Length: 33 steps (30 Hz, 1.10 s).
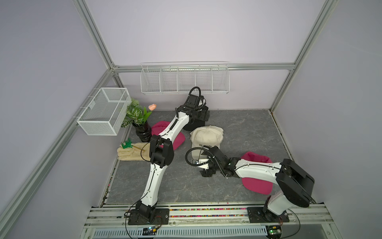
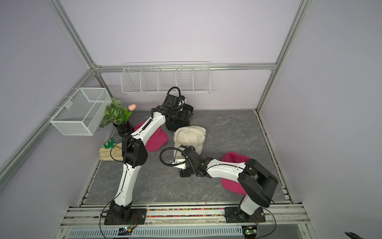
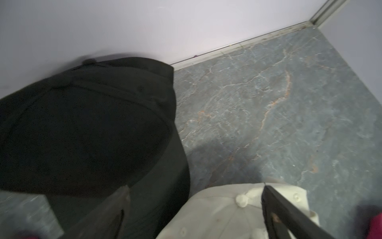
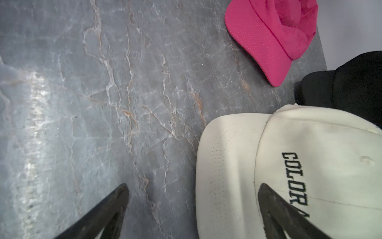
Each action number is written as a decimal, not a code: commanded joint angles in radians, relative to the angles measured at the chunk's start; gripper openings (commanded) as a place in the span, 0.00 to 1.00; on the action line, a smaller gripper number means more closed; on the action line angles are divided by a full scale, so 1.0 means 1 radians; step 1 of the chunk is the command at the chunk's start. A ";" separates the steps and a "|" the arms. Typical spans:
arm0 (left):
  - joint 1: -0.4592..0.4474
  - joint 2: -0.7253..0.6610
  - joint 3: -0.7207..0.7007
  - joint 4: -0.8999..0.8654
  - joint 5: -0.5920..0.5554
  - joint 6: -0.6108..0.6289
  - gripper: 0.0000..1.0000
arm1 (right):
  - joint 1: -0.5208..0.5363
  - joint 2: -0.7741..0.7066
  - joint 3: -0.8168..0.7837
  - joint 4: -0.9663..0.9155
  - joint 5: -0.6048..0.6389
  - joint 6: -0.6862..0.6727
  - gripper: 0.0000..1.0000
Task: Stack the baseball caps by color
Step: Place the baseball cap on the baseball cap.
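Cream caps (image 1: pixel 206 135): nested at the centre of the counter (image 1: pixel 254 128), brims toward 6 o'clock, COLORADO lettering uppermost. The pile looks finished, though the layers cannot be counted for certain.
Black caps (image 3: pixel 82 124): at 12 o'clock against the back wall, just beside the cream crowns. This pile also looks done.
Far pink cap (image 1: pixel 178 142): at 10 o'clock, partly hidden under the left arm (image 1: pixel 157 173).
Near pink cap (image 1: pixel 257 187): at 4 o'clock, under the right arm (image 1: pixel 258 170) and well apart from its twin, so pink is not yet stacked.
Left tool (image 3: pixel 195 190): fingers apart and empty, hovering over the gap between the black and cream piles.
Right tool (image 4: pixel 194 186): fingers spread and holding nothing, low by the cream brim, with one finger over the lettering.
Step in hand: probably adjusting the cream pile.
Joining the pink caps well afterwards: draw the right tool clear of the cream brim first, so that pile is not dragged. Pinch the near pink cap where brim meets crown, since the mesh looks limp elsewhere. Lift fully and pass around the cream pile. Have the left arm clear the far cap, then set crown over crown with the brims aligned.
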 commanded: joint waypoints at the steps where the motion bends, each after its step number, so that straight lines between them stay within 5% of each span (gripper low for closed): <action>1: -0.005 0.049 0.058 -0.059 0.173 -0.014 0.99 | 0.024 0.045 -0.027 0.033 0.069 -0.092 0.99; 6: -0.007 0.093 0.061 -0.003 0.283 -0.047 0.99 | 0.033 0.101 -0.031 0.127 0.172 -0.107 0.98; 14: -0.004 0.180 0.104 0.012 0.273 -0.045 0.99 | 0.013 0.207 -0.043 0.300 0.337 -0.156 0.77; 19: -0.004 0.198 0.107 0.031 0.314 -0.045 0.99 | -0.034 0.153 -0.020 0.249 0.291 -0.079 0.55; 33: -0.003 0.201 0.107 0.009 0.310 0.025 0.99 | -0.152 0.073 0.026 0.157 0.133 -0.070 0.53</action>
